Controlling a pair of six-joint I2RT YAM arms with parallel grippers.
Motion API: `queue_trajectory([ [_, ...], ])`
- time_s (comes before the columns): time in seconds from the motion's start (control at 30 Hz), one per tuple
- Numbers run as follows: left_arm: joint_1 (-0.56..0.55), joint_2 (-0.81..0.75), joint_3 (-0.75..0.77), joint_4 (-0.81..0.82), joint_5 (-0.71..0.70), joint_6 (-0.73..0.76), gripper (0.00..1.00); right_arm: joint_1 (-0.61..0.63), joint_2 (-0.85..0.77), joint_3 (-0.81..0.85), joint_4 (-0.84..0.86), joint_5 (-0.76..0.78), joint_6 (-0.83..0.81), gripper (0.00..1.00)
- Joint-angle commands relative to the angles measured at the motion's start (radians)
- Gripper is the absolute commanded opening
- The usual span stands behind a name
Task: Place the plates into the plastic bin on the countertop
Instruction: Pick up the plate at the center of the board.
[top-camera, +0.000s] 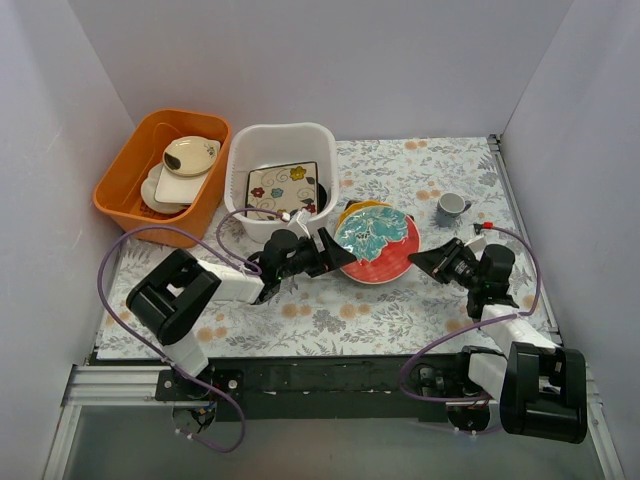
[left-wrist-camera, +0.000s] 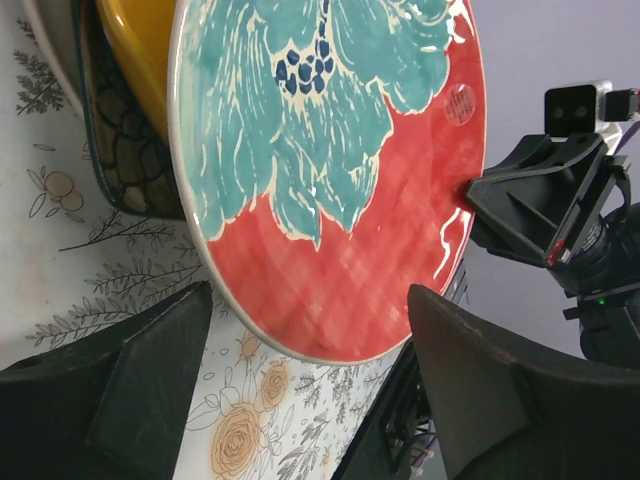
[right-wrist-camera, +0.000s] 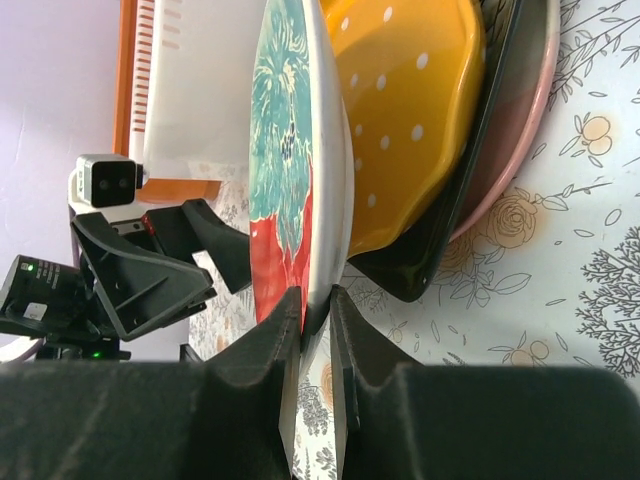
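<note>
Just round sticker (left-wrist-camera: 460, 103) on red-and-teal plate (left-wrist-camera: 340, 200), unreadable.

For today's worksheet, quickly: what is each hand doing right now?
Left hand: open, its fingers either side of the red-and-teal plate.
Right hand: closed on that plate's rim.

**A:** Where is the left hand (top-camera: 338, 250)?

**B:** At the centre of the top view. The forearm (top-camera: 228, 282) reaches rightward from the elbow (top-camera: 172, 298) at lower left. The jaws stand wide apart, one on either side of the plate (top-camera: 375, 240), and neither clearly touches it.

**A:** And the right hand (top-camera: 420, 260)?

**B:** Right of centre, pointing left. Its arm (top-camera: 505, 325) is folded up from the lower right corner. The fingers (right-wrist-camera: 265, 360) are pinched tight on the plate's rim.
</note>
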Motion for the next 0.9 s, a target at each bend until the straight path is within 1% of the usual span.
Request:
queue_trajectory([
  [0.0,-0.007,0.037,0.005,0.047,0.005,-0.047,0.72,0.001,-0.042,-0.005,0.128,-0.104,0.032,0.01],
  [0.1,-0.007,0.065,0.034,0.041,0.025,-0.043,0.58,0.001,-0.056,-0.012,0.127,-0.107,0.033,0.01],
  [0.2,-0.007,0.083,0.031,0.068,0.040,-0.055,0.55,0.001,-0.065,-0.014,0.127,-0.118,0.044,0.01],
  [0.37,-0.007,0.111,0.014,0.102,0.040,-0.076,0.55,-0.001,-0.051,-0.031,0.185,-0.153,0.081,0.01],
  [0.4,-0.007,0.114,0.011,0.114,0.040,-0.079,0.55,-0.001,-0.048,-0.037,0.208,-0.158,0.111,0.01],
  [0.5,-0.009,0.128,0.010,0.129,0.048,-0.092,0.57,-0.001,-0.042,-0.058,0.265,-0.181,0.144,0.01],
  [0.57,-0.009,0.135,0.008,0.133,0.049,-0.090,0.59,-0.001,-0.050,-0.064,0.265,-0.186,0.151,0.01],
  [0.73,-0.012,0.143,0.004,0.137,0.049,-0.095,0.59,-0.001,-0.082,-0.061,0.253,-0.183,0.154,0.01],
  [0.8,-0.012,0.151,0.005,0.133,0.049,-0.092,0.63,-0.002,-0.084,-0.055,0.253,-0.190,0.156,0.01],
  [0.87,-0.012,0.155,0.010,0.130,0.054,-0.092,0.63,-0.002,-0.079,-0.057,0.268,-0.202,0.167,0.01],
])
